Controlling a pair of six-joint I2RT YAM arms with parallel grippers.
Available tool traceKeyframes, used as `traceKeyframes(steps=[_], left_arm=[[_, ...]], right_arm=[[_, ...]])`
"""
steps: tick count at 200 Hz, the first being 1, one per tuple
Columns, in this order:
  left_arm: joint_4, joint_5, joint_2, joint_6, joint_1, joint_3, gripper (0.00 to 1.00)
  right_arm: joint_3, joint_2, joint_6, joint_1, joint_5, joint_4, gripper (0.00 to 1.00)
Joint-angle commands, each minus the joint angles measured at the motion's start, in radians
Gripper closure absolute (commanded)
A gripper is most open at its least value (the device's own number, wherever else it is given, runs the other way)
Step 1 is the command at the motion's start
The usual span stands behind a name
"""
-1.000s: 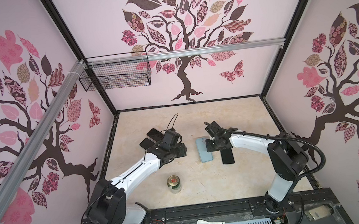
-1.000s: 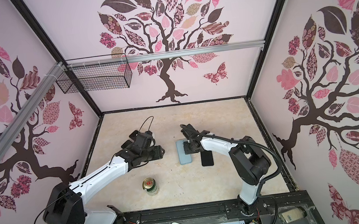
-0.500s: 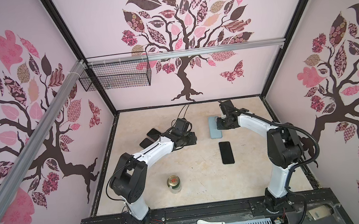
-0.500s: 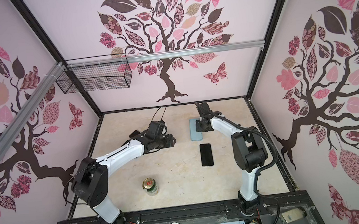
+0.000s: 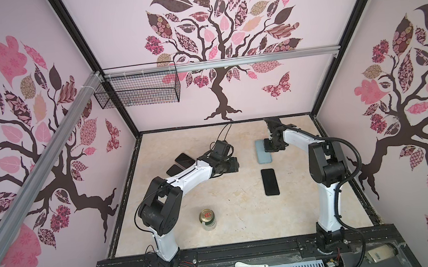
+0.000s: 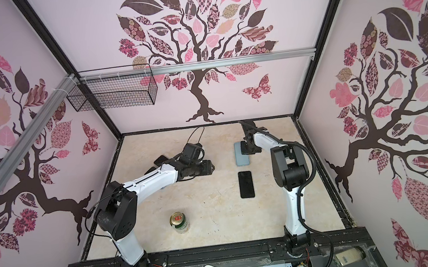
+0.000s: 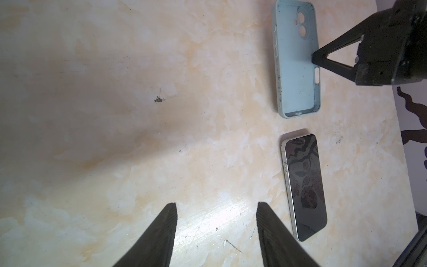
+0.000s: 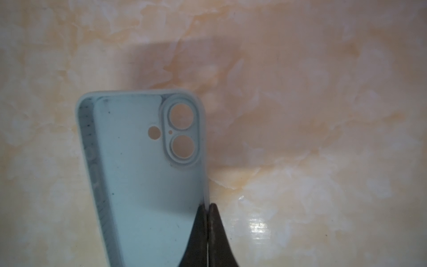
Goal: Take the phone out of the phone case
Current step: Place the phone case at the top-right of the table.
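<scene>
Since a sec ago the R arm has carried the light-blue silicone phone case (image 5: 263,152) toward the back wall, away from the black slab phone (image 5: 270,182). The phone lies screen-up on the marble-look tabletop (image 5: 243,217), near the case w/ a gap btwn. Right fingers (image 8: 201,231) are clenched on the case's side wall; the R arm has its elbow high, forearm reaching back, wrist bent down. Left fingers (image 7: 161,231) are spread w/ nothing btwn; the L arm has its elbow raised, forearm fwd, wrist aimed toward the robot's R.
</scene>
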Motion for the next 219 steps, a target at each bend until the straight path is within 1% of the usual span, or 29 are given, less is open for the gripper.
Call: traceKeyframes(steps=[1, 62, 80, 105, 130, 147, 158, 172, 182, 196, 219], left_arm=[[0.012, -0.004, 0.013, 0.016, -0.001, 0.024, 0.41], [0.008, 0.002, 0.003, 0.017, -0.001, 0.015, 0.41], [0.007, 0.001, -0.002, 0.014, -0.001, 0.009, 0.41], [0.008, -0.006, -0.019, 0.008, -0.001, -0.009, 0.4], [0.003, -0.027, -0.057, -0.003, 0.0, -0.029, 0.38], [-0.004, -0.083, -0.113, -0.012, 0.0, -0.054, 0.38], [-0.018, -0.148, -0.167, -0.019, 0.001, -0.08, 0.38], [0.001, -0.237, -0.25, -0.027, 0.006, -0.145, 0.37], [0.006, -0.268, -0.312, -0.044, 0.024, -0.199, 0.34], [0.002, -0.303, -0.385, -0.065, 0.059, -0.263, 0.29], [-0.028, -0.363, -0.493, -0.088, 0.124, -0.353, 0.11]], right_arm=[[0.032, 0.055, -0.022, 0.003, -0.007, -0.053, 1.0], [0.023, 0.059, -0.022, 0.003, 0.018, -0.076, 0.99], [0.027, 0.059, -0.02, 0.003, 0.016, -0.079, 0.91], [0.034, 0.048, -0.012, 0.003, 0.018, -0.081, 0.73], [0.036, 0.011, -0.008, 0.003, 0.027, -0.078, 0.66], [0.018, -0.041, 0.0, 0.003, 0.038, -0.061, 0.62], [-0.008, -0.083, 0.01, 0.004, 0.028, -0.039, 0.56], [-0.061, -0.145, 0.033, 0.012, -0.008, 0.002, 0.51], [-0.109, -0.192, 0.05, 0.031, -0.026, 0.039, 0.49], [-0.171, -0.251, 0.057, 0.082, -0.015, 0.08, 0.46], [-0.248, -0.325, 0.077, 0.176, 0.015, 0.128, 0.43]])
